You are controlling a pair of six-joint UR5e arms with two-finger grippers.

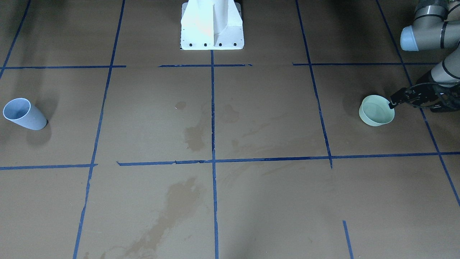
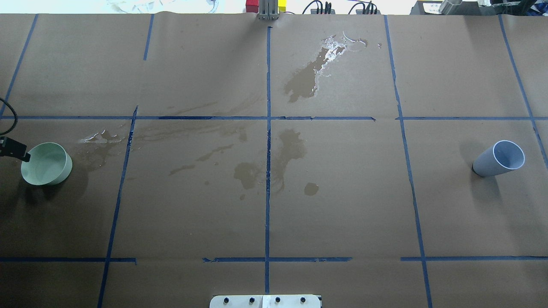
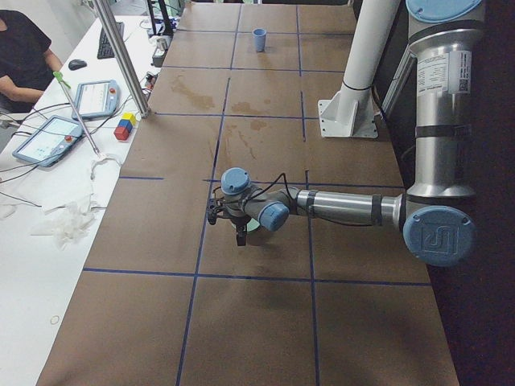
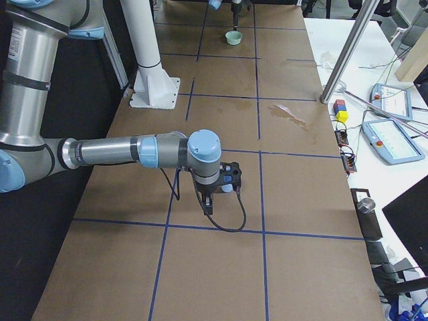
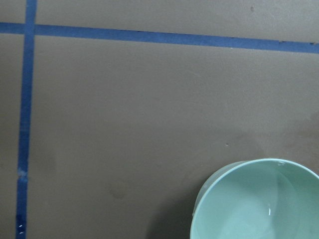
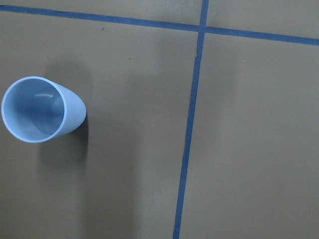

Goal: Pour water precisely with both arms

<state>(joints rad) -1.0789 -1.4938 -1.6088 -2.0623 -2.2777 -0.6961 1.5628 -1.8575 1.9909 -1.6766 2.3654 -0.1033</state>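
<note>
At the robot's left end of the table [image 1: 273,118], the left gripper [image 1: 417,101] hangs with its jaws spread, one fingertip [image 1: 392,104] just at the rim of the pale green bowl [image 1: 376,111], where the water [image 5: 269,214] shows as a faint sheen. Well apart, the right gripper [image 4: 208,206] hovers by the upright blue cup [image 1: 24,114]; whether its jaws are spread or closed cannot be told

The table [image 2: 342,205] is showing brown under a blue tape grid [image 2: 267,214] (darker stains [image 2: 299,83] blotching it); the bowl [image 2: 67,167] is looking mint-green, the cup [image 2: 492,163] pale blue.
</note>
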